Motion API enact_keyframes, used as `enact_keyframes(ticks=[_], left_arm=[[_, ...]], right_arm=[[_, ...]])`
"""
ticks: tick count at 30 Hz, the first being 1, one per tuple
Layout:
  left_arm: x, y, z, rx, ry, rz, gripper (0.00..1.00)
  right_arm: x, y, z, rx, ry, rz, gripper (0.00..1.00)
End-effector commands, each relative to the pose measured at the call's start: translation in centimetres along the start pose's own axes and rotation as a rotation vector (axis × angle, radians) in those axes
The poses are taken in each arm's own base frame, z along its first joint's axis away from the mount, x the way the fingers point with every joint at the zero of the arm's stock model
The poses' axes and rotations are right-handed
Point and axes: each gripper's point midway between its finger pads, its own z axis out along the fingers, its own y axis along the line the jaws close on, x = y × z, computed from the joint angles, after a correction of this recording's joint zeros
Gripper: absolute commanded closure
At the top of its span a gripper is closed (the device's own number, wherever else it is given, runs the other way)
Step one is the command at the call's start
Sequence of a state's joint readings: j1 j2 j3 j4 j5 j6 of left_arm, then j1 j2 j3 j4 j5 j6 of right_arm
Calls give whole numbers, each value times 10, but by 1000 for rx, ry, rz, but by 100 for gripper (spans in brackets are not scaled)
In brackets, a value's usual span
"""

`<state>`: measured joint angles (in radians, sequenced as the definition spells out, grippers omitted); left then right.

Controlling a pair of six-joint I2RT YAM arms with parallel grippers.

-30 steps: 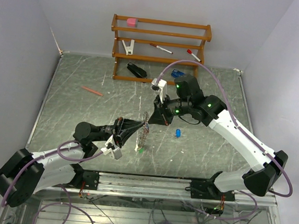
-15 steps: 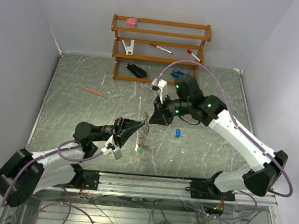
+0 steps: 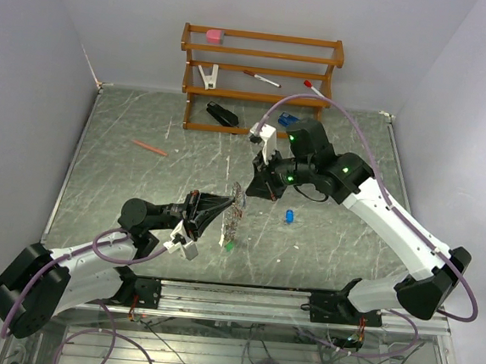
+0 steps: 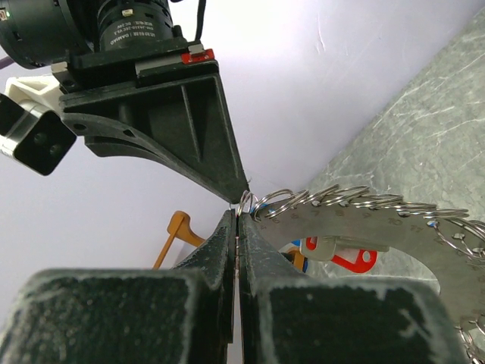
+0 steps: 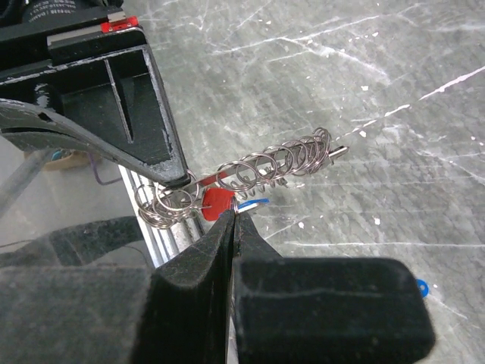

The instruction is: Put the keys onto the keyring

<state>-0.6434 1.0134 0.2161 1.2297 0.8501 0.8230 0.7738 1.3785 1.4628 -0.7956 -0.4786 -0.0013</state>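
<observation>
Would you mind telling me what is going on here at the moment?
The left tool clamps the large thin metal keyring fringed with small silvery rings above the table; the right tool is closed near the keyring's edge, apart from a red plastic tag. One small blue-headed key lies loose on the table.

The keyring (image 4: 379, 227) is cut off by the frame's right edge; the red tag (image 5: 218, 202) is partly hidden behind the right gripper (image 5: 233, 217).
</observation>
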Motion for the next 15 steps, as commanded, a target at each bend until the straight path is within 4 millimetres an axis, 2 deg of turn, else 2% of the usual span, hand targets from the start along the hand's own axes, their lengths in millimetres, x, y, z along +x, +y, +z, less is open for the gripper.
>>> enact_keyframes(ticks=[1, 15], left_arm=[[-23, 29, 6, -61, -77, 128, 93], [-21, 26, 7, -48, -77, 133, 93]], right_arm=[[-19, 9, -17, 0, -57, -36, 100], [-24, 20, -14, -56, -74, -26, 100]])
